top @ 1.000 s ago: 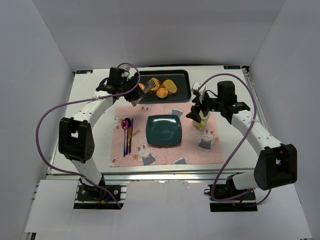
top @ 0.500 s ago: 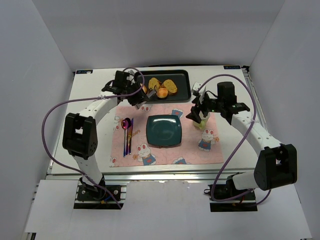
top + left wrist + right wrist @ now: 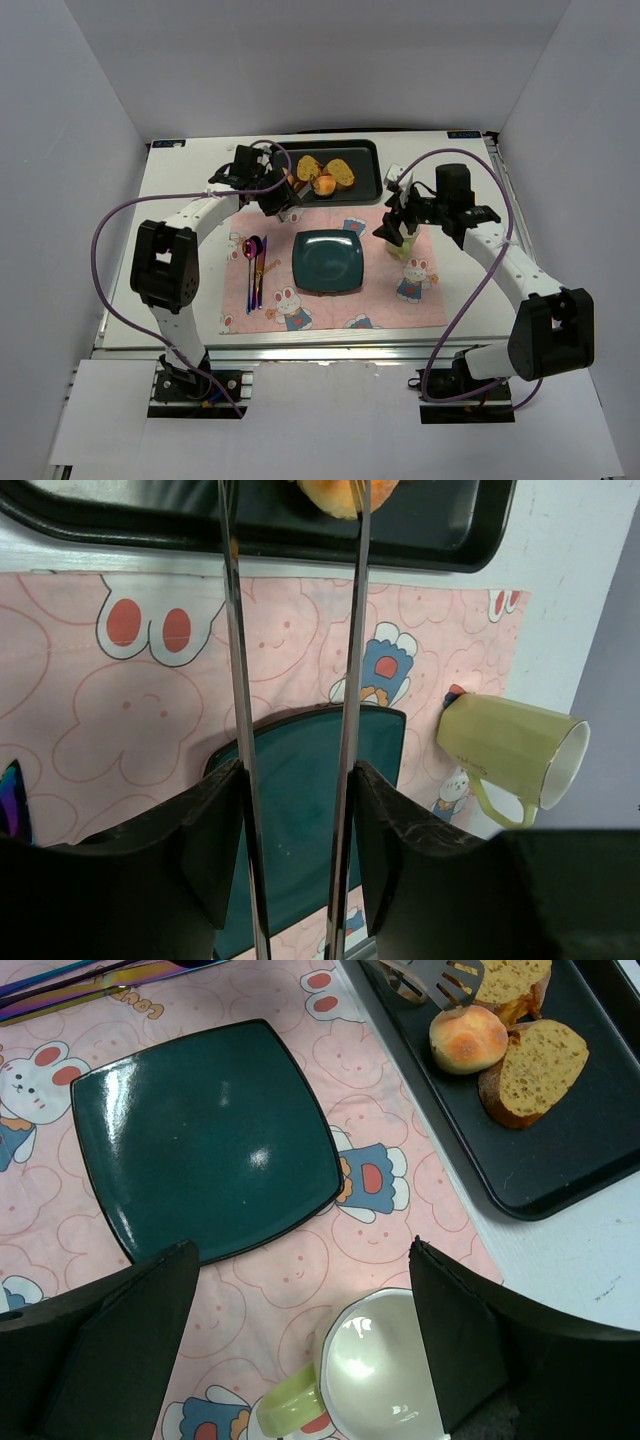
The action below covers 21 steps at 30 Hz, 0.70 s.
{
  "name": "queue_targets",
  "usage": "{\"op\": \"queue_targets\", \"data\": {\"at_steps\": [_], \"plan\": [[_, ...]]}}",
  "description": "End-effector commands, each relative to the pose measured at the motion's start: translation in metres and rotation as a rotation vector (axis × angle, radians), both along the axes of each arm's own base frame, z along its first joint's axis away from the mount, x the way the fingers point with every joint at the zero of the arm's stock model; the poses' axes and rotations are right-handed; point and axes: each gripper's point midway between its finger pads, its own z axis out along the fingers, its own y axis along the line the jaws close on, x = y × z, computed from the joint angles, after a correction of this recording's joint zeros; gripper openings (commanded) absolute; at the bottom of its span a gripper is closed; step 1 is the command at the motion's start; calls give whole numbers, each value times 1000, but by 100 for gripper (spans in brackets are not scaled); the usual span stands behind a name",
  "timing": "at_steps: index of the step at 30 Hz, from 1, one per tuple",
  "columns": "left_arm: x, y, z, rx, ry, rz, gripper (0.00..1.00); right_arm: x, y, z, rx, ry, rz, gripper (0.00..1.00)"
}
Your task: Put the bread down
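The bread (image 3: 323, 185) is a small round golden bun lying in the black tray (image 3: 365, 160). It also shows in the right wrist view (image 3: 467, 1038) and at the top edge of the left wrist view (image 3: 335, 492). My left gripper (image 3: 275, 195) is shut on metal tongs (image 3: 352, 680). Their two arms run out to the bun, both on one side of it. The tongs' slotted end (image 3: 440, 980) sits right beside the bun. My right gripper (image 3: 398, 232) is open and empty above a pale green mug (image 3: 385, 1370).
A teal plate (image 3: 328, 262) lies mid-way on the pink rabbit placemat (image 3: 400, 300). Toasted slices (image 3: 342, 170) lie in the tray next to the bun. Iridescent cutlery (image 3: 255, 265) lies left of the plate. The mug (image 3: 400, 245) stands right of the plate.
My left gripper has moved right along the tray's front edge, bringing the tongs up to the bun. The right arm has not moved.
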Motion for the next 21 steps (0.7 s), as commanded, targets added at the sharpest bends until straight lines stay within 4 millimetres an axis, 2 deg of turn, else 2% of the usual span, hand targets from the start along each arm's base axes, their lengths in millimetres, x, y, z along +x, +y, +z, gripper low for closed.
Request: {"op": "queue_targets", "data": {"at_steps": [1, 10, 21], "plan": [[4, -11, 18, -63, -48, -16, 56, 0, 0, 11, 21, -35, 2, 89], [4, -18, 27, -116, -60, -23, 56, 0, 0, 11, 20, -33, 4, 89], [3, -29, 20, -192, -34, -30, 56, -2, 1, 11, 25, -33, 12, 89]]}}
